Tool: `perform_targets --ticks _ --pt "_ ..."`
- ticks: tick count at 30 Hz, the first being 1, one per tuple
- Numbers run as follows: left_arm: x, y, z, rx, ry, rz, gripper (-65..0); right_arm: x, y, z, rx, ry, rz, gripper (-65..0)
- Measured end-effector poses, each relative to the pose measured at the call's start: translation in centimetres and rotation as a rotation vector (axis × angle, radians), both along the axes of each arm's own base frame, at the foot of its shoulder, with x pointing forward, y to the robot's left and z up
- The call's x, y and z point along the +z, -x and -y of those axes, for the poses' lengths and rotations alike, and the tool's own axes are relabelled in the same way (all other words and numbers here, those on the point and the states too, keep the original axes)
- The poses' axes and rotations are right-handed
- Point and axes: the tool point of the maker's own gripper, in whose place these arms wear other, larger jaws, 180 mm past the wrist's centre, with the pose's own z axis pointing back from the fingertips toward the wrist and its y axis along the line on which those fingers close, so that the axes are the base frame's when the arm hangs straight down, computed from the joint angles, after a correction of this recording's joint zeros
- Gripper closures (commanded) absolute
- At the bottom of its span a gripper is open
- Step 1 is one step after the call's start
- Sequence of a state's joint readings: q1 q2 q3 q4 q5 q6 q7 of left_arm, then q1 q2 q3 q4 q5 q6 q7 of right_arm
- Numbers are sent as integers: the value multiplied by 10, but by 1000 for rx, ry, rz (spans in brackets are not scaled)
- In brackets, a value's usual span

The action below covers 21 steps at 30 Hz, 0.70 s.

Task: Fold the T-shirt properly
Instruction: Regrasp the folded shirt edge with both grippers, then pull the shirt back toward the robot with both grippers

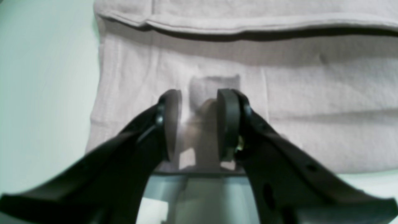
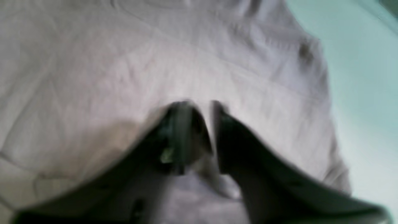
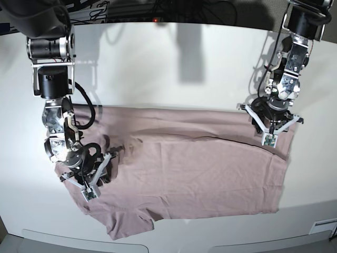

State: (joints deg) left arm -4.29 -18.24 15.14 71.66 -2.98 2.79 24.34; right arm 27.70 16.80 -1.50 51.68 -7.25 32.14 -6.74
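The mauve-pink T-shirt (image 3: pixel 200 174) lies spread across the white table (image 3: pixel 174 68), with a folded layer running along its far side. In the base view my left gripper (image 3: pixel 270 125) stands over the shirt's far right corner. Its wrist view shows the left gripper (image 1: pixel 199 124) open, pads apart, with only shirt fabric (image 1: pixel 311 93) below and a hemmed edge above. My right gripper (image 3: pixel 95 167) sits low on the shirt's left end. In its blurred wrist view the right gripper (image 2: pixel 209 133) shows a narrow gap between dark fingers, close over wrinkled cloth (image 2: pixel 124 62).
Bare table (image 1: pixel 46 77) borders the shirt on the left of the left wrist view, and table (image 2: pixel 367 77) shows to the right in the right wrist view. A sleeve (image 3: pixel 129 224) reaches toward the table's front edge. Dark cables (image 3: pixel 158 10) run behind the table.
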Motion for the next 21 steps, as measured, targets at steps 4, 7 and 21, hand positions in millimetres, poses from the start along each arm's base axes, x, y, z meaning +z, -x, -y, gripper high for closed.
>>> perform_targets --ticks 4,7,21 --pt "0 0 0 0 0 -1 -208 20 -10 -5 45 27 134 -266" --pt "0 0 0 0 -1 -1 -208 25 -13 -6 49 26 148 -266" --pt "-1 1 -4 -1 -28 -12 -208 -20 46 0 -44 -296 -157 -265"
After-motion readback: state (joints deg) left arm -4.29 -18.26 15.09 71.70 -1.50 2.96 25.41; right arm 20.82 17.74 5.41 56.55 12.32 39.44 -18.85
